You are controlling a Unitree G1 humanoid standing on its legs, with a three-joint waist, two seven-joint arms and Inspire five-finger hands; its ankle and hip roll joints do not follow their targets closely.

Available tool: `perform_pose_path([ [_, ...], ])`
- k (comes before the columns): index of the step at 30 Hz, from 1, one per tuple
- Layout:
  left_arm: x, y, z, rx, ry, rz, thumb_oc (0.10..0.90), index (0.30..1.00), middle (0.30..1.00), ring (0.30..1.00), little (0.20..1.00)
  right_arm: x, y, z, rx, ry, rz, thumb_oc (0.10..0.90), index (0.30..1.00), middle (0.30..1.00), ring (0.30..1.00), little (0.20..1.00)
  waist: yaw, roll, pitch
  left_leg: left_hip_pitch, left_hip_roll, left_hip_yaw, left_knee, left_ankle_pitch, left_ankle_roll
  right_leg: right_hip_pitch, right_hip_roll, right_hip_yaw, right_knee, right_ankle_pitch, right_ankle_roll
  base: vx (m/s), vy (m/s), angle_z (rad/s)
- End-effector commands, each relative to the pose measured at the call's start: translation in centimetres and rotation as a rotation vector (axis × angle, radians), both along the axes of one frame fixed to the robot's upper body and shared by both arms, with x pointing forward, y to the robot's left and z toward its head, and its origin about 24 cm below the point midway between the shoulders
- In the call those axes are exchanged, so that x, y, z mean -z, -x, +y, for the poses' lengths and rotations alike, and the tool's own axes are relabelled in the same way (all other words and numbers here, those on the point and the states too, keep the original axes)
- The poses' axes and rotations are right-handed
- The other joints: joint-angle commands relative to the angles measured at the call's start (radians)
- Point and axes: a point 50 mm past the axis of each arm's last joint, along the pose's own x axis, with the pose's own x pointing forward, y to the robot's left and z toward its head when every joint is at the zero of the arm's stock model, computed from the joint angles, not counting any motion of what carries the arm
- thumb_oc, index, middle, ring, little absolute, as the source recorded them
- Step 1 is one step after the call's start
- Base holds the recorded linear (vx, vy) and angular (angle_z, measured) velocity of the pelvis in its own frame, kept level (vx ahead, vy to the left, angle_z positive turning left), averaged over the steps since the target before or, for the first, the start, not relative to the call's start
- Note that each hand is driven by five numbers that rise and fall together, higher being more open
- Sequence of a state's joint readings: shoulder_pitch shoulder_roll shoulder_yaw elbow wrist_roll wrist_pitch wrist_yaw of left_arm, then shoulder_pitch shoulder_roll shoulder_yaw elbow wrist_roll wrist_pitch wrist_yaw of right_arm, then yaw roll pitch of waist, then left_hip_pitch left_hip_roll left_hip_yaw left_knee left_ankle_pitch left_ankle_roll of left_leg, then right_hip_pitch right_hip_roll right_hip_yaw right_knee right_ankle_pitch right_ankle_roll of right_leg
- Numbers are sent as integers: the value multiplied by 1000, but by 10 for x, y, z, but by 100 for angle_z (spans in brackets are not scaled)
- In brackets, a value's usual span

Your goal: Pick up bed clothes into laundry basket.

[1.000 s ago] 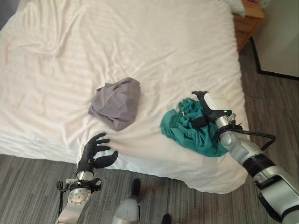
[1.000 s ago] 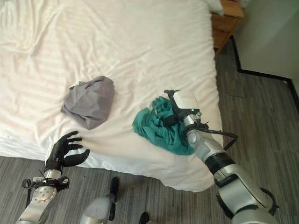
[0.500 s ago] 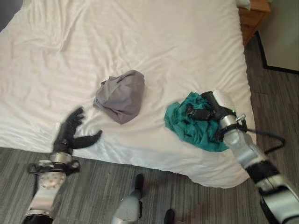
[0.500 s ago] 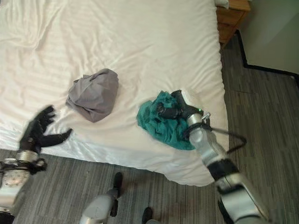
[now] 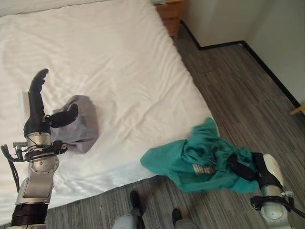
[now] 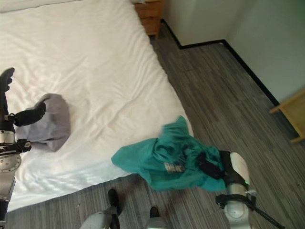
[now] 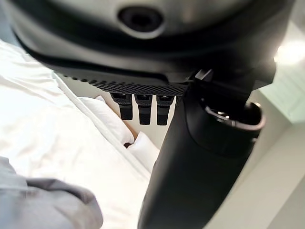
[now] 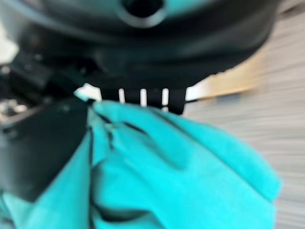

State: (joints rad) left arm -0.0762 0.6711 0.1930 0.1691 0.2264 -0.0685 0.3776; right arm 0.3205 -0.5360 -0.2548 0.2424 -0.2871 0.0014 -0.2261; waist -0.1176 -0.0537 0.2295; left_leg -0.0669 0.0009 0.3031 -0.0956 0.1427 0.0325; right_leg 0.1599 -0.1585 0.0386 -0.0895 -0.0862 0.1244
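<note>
Over the floor beside the white bed (image 5: 119, 71), the right hand (image 5: 248, 168) grips the crumpled teal garment (image 5: 200, 160); the left hand (image 5: 40, 107), fingers open, hovers over the remaining rumpled grey cloth (image 5: 78, 126).

**What could not be made out**

The right hand (image 5: 248, 169) was mostly buried in the teal cloth (image 5: 200, 160), so its fingertips were hidden. In the right wrist view the cloth (image 8: 181, 176) and the floor beyond it were blurred. The grey cloth (image 5: 76, 125) was partly covered by the left hand (image 5: 38, 107). The wooden nightstand (image 6: 148, 12) was cut off by the top edge, and another wooden piece (image 6: 293, 112) by the right edge.
</note>
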Motion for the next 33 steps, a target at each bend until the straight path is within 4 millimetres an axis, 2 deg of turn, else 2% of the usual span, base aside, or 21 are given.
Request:
perform_pose_path([
  [1,-17,1,29,-179,-242,49,800,900,900,900,900,-51,-22,-26,87,100,-274,400,300,300,300,300,18,8,-96,99,80,-34,8,-162,-83,1,-73,-54,30,68,102,51,37,-31],
  [9,16,17,64,-384,-404,362,800,900,900,900,900,-51,-6,-44,167,128,-229,400,300,300,300,300,-3,9,-101,115,81,-6,8,-175,-82,-7,-75,-24,17,82,105,18,27,-15],
  [11,30,25,76,-418,-430,498,800,900,900,900,900,-49,-1,-49,182,129,-201,400,300,300,300,300,-15,13,-102,120,80,3,8,-177,-82,-13,-73,-17,17,86,108,34,48,-18],
  [12,50,34,84,-429,-433,636,400,300,300,300,300,-50,-2,-48,172,122,-196,400,300,300,300,300,-27,14,-100,124,79,7,8,-179,-79,-17,-71,-9,20,87,109,35,63,-13],
  [13,70,42,93,-450,-415,764,400,300,300,300,300,-51,-10,-43,129,116,-202,400,300,300,300,300,-40,16,-99,129,80,18,8,-180,-77,-27,-66,8,28,90,111,29,49,-12],
  [14,71,41,93,-450,-415,763,400,300,300,300,300,-51,-10,-42,129,116,-202,400,300,300,300,300,-39,16,-98,130,80,19,8,-180,-77,-28,-66,10,28,90,111,17,40,-17],
  [16,90,45,89,-441,-359,820,400,300,300,300,300,-54,-14,-37,89,114,-218,400,300,300,300,300,-49,15,-96,137,79,31,8,-183,-76,-36,-60,28,34,92,110,25,36,-23],
  [18,90,37,83,-409,-346,783,400,300,300,300,300,-58,-14,-34,69,120,-238,400,300,300,300,300,-59,15,-94,142,78,37,8,-186,-74,-43,-55,42,35,93,110,26,52,-16],
  [19,84,28,77,-380,-353,742,400,300,300,300,300,-60,-14,-34,68,123,-247,400,300,300,300,300,-62,15,-94,144,77,39,8,-187,-73,-44,-55,45,34,93,110,45,60,-9],
  [21,52,1,58,-290,-388,546,400,300,300,300,300,-62,-12,-36,82,110,-281,400,300,300,300,300,-67,11,-89,144,75,36,8,-188,-70,-42,-59,45,32,95,111,19,39,-8],
  [22,-7,-16,34,-207,-425,219,400,300,300,300,300,-52,-1,-33,109,62,-271,400,300,300,300,300,-69,6,-79,139,70,25,8,-196,-68,-44,-66,40,40,100,113,-32,6,-7],
  [23,-7,-15,35,-210,-426,220,400,300,300,300,300,-52,-2,-33,107,61,-271,400,300,300,300,300,-70,5,-79,135,72,26,8,-186,-69,-49,-64,42,41,106,111,-30,-1,-8],
  [24,-29,-15,28,-202,-421,95,400,300,300,300,300,-45,3,-30,116,39,-259,400,300,300,300,300,-75,5,-77,125,74,26,8,-183,-69,-61,-64,44,44,112,111,-82,-22,-1],
  [25,-56,-15,20,-196,-433,-60,400,300,300,300,300,-34,8,-25,127,1,-239,400,300,300,300,300,-88,1,-72,112,70,26,8,-182,-70,-77,-67,49,51,129,116,-152,-19,-2],
  [26,-106,-14,2,-176,-456,-320,400,300,300,300,300,-15,11,-16,144,-66,-202,400,300,300,300,300,-108,4,-63,86,73,34,8,-183,-70,-104,-66,61,48,135,121,-163,-25,0],
  [27,-107,-13,3,-179,-458,-322,400,300,300,300,300,-15,10,-15,142,-68,-205,400,300,300,300,300,-107,3,-62,80,76,37,8,-172,-70,-112,-62,64,49,143,119,-198,-35,-4],
  [29,-151,-3,-24,-106,-464,-582,400,300,300,300,300,-3,-3,-1,119,-132,-212,400,300,300,300,300,-103,15,-49,55,101,77,8,-158,-72,-145,-57,36,53,151,116,-176,-57,-14],
  [30,-151,-2,-24,-107,-464,-583,400,300,300,300,300,-3,-3,0,118,-132,-213,400,300,300,300,300,-101,16,-49,53,103,79,8,-156,-72,-149,-55,38,54,153,115,-241,-92,-63],
  [31,-182,19,-57,29,-450,-839,400,300,300,300,300,1,-17,18,43,-159,-216,400,300,300,300,300,-65,28,-48,42,144,143,8,-140,-81,-139,-64,-111,99,112,102,-175,-70,-106],
  [32,-182,20,-57,28,-450,-840,400,300,300,300,300,1,-18,18,42,-159,-217,400,300,300,300,300,-64,29,-46,40,147,146,8,-132,-82,-144,-61,-109,101,115,99,-237,-69,-137],
  [33,-186,27,-67,71,-434,-900,400,300,300,300,300,-1,-23,23,15,-156,-228,400,300,300,300,300,-50,31,-46,40,161,175,8,-121,-84,-136,-66,-154,121,96,93,-161,-21,-123],
])
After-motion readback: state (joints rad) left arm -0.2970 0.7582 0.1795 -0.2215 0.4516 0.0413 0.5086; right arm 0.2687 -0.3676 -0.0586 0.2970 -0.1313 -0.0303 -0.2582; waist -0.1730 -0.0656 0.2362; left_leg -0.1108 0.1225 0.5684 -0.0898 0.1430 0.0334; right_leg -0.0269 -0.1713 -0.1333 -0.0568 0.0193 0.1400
